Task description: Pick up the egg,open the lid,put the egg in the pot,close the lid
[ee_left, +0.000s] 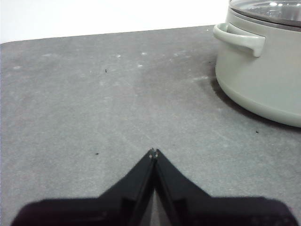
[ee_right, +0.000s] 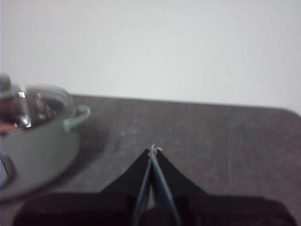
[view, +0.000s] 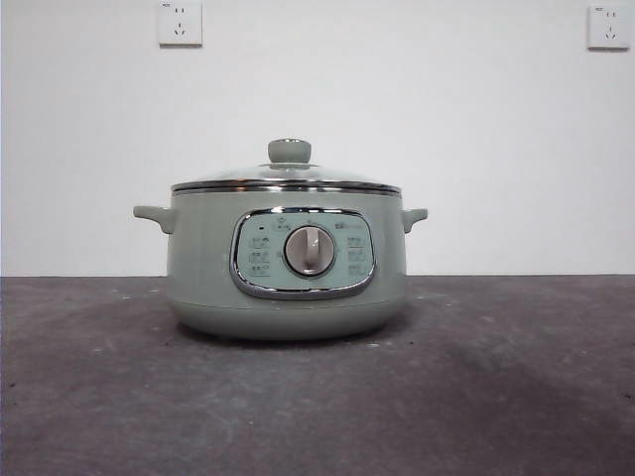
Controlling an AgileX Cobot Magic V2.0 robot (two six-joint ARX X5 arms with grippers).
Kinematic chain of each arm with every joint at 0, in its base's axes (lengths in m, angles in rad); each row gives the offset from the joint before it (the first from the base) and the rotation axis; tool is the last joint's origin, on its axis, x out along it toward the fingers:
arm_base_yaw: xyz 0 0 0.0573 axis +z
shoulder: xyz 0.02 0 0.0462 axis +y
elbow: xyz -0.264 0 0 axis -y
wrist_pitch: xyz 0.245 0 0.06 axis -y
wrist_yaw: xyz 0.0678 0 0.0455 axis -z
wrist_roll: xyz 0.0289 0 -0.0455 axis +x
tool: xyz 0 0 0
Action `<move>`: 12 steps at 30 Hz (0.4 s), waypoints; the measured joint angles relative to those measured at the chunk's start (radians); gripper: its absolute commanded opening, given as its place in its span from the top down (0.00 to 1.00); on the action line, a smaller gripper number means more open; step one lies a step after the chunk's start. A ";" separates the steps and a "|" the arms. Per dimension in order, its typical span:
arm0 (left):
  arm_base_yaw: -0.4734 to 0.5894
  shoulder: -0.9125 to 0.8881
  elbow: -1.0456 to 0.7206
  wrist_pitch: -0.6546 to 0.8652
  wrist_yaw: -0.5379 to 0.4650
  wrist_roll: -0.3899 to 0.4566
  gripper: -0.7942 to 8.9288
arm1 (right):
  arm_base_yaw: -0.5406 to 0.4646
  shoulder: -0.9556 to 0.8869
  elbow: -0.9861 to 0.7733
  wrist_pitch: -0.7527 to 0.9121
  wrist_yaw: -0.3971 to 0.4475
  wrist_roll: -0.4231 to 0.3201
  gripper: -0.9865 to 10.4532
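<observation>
The sage-green pot (view: 288,263) stands in the middle of the dark table with the glass lid (view: 286,180) closed on it, its green knob (view: 289,151) on top. The pot also shows in the left wrist view (ee_left: 263,70) and the right wrist view (ee_right: 37,141). A reddish-brown patch, possibly the egg (ee_right: 5,127), shows faintly through the lid glass in the right wrist view; elsewhere the egg is hidden. My left gripper (ee_left: 154,152) is shut and empty over bare table beside the pot. My right gripper (ee_right: 153,149) is shut and empty on the pot's other side.
The dark grey table (view: 496,397) runs to a white wall with two sockets (view: 180,22) high up. The pot's side handles (view: 156,216) stick out to each side. No arm shows in the front view.
</observation>
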 measured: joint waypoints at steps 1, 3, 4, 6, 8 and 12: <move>0.000 0.000 0.000 0.000 0.000 0.000 0.92 | 0.000 -0.013 -0.033 0.009 0.000 0.000 0.91; 0.000 0.000 0.000 0.000 0.000 0.000 0.92 | 0.000 -0.037 -0.085 0.013 0.000 0.000 0.91; 0.000 0.000 0.000 0.000 0.000 0.000 0.92 | 0.000 -0.045 -0.106 0.013 0.000 0.000 0.91; 0.000 0.000 0.000 0.000 0.000 0.000 0.92 | 0.000 -0.047 -0.143 0.019 0.000 0.000 0.91; 0.000 0.000 0.000 0.000 0.000 0.000 0.92 | 0.000 -0.047 -0.172 0.021 0.000 0.000 0.91; 0.000 0.000 0.000 -0.001 0.000 0.000 0.92 | 0.000 -0.047 -0.224 0.040 -0.001 0.015 0.91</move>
